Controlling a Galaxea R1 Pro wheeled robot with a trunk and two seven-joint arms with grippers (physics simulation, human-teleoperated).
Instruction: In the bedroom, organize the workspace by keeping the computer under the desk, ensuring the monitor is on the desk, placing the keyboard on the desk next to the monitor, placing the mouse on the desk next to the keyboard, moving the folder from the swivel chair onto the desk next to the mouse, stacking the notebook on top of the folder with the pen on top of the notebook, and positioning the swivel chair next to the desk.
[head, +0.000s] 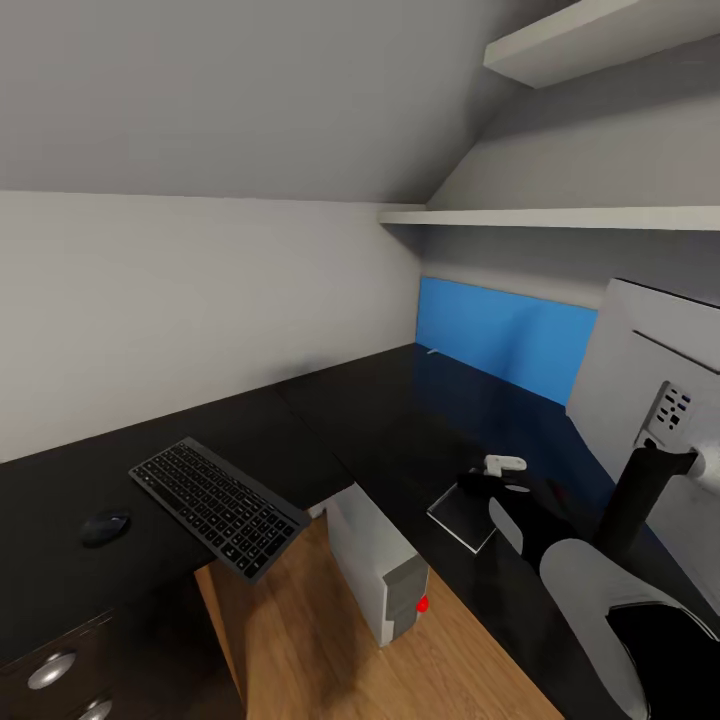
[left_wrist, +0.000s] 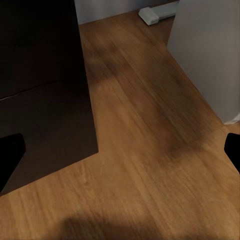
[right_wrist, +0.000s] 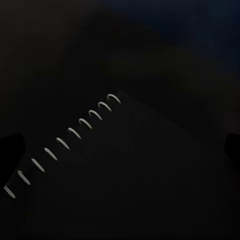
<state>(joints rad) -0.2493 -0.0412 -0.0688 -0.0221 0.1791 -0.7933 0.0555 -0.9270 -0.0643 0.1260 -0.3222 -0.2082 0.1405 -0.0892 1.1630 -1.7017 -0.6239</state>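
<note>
— On the table (head: 400, 420)?
— Glossy black L-shaped top, blue back panel (head: 505, 335) at the far side. Slim dark-grey keyboard (head: 217, 505) lying flat with one corner hanging over the inner edge; small oval mouse (head: 104, 526) just beside it. Monitor (head: 655, 400) standing with light-grey back to the camera, on a thin black stand.
— Under it?
— Boxy light-grey computer (head: 385, 580) on the wooden floor (head: 300, 640), partly tucked beneath the top (red dot on its front).
— Drawers?
— Dark fronts, round silver knobs (head: 50, 670); shut, contents hidden.
— Right end effector (right_wrist: 120, 145)?
— Spread wide, gripping nothing, dark tips at both frame edges. Hanging over a black spiral-bound notebook (right_wrist: 140, 165) with pale wire loops, flat on the table.
— Left end effector (left_wrist: 120, 150)?
— Likewise spread wide and bare, over wooden floor near a dark panel.
</note>
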